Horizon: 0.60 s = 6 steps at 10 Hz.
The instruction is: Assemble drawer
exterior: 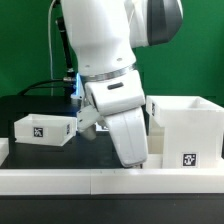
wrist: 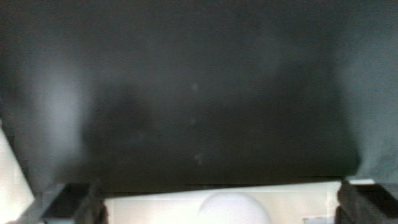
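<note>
A small shallow white tray [exterior: 42, 129] with a square tag lies on the black table at the exterior view's left. The tall boxy white casing [exterior: 186, 130] with a tag on its front stands at the exterior view's right. My gripper [exterior: 131, 158] hangs low between them, close to the casing's left side and just behind the low white wall. In the wrist view my fingers [wrist: 68, 203] stand wide apart, open, with a pale white surface [wrist: 222, 203] lying between them. I cannot tell what that surface belongs to. A second tray is not in view.
A low white border wall [exterior: 60, 180] runs along the front of the black table [wrist: 196, 90]. My arm hides the table's middle in the exterior view. A green backdrop stands behind.
</note>
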### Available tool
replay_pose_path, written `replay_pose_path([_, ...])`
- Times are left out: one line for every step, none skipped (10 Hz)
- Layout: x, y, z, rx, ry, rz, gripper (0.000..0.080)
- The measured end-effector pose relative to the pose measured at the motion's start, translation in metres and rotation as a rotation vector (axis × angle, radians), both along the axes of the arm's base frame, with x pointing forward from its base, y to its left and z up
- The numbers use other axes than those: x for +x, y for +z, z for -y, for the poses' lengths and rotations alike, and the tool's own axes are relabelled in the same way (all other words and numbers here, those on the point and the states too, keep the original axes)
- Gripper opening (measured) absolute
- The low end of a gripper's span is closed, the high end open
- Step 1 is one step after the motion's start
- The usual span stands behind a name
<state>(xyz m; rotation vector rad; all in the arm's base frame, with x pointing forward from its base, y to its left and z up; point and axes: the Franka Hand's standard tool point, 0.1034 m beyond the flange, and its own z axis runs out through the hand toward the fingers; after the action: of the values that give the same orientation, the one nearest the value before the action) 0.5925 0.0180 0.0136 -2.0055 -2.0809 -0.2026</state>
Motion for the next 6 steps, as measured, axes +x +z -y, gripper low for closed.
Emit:
replay_pose_path([0.000,0.001,-0.003,0.003,0.003,0.002,0.0648])
replay_pose_path([0.000,0.000,-0.001,0.003,0.000,0.000,0.0648])
replay_pose_path([0.000,-0.001,0.000,0.003,-0.001,-0.001,0.0648])
replay_pose_path([0.000,-0.001,-0.001,0.003,-0.003,-0.002,0.0648])
replay_pose_path([-0.001,-0.001,-0.005,0.004,-0.011,-0.005,0.0648])
replay_pose_path([-0.001,0.000,-0.011,0.007,-0.010,-0.004,0.0648])
